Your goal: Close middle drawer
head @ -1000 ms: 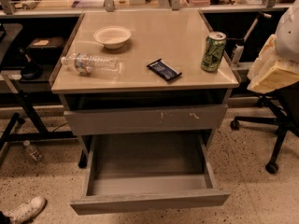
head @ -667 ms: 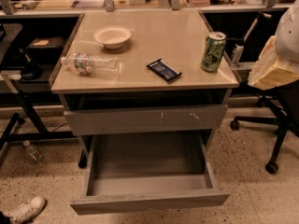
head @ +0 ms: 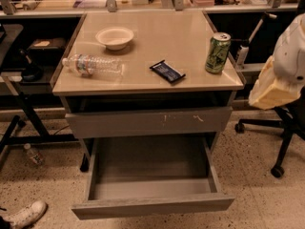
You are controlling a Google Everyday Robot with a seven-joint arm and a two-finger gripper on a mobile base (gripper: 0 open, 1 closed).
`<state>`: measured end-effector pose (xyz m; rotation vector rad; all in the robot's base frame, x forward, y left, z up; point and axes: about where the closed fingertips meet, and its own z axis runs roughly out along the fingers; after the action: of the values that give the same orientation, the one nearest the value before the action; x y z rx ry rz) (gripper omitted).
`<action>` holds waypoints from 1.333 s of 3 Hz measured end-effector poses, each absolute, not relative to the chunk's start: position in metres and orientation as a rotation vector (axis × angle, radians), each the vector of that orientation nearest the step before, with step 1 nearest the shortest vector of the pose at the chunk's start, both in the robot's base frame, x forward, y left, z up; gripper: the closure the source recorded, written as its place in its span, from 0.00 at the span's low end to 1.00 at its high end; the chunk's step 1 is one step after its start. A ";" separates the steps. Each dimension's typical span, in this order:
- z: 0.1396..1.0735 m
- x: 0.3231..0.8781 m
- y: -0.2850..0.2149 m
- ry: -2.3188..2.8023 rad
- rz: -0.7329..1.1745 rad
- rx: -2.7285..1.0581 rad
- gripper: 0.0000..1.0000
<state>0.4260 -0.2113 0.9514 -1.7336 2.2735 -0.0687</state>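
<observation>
Standing pulled far out toward the camera, the middle drawer (head: 152,207) shows its grey inside and a plain flat front. Just above the drawer and set further back is a grey drawer front (head: 147,122) with pale scratch marks, and above that the tan surface (head: 162,27). Above the drawer's left half, a clear water bottle (head: 93,65) lies on its side with a white bowl (head: 114,37) behind it. A dark packet (head: 167,71) lies above the drawer's middle, and a green can (head: 218,53) stands upright above its right end. The gripper (head: 272,88) hangs up and to the right of the drawer, well apart from it; I cannot tell whether it is open or closed. Left of the drawer, a small bottle (head: 33,154) and a white shoe (head: 24,215) lie on the floor.
</observation>
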 end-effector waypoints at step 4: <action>0.741 0.355 -0.180 2.539 0.210 -1.755 1.00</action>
<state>0.3546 -0.1804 0.7411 -1.7547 2.5386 0.2095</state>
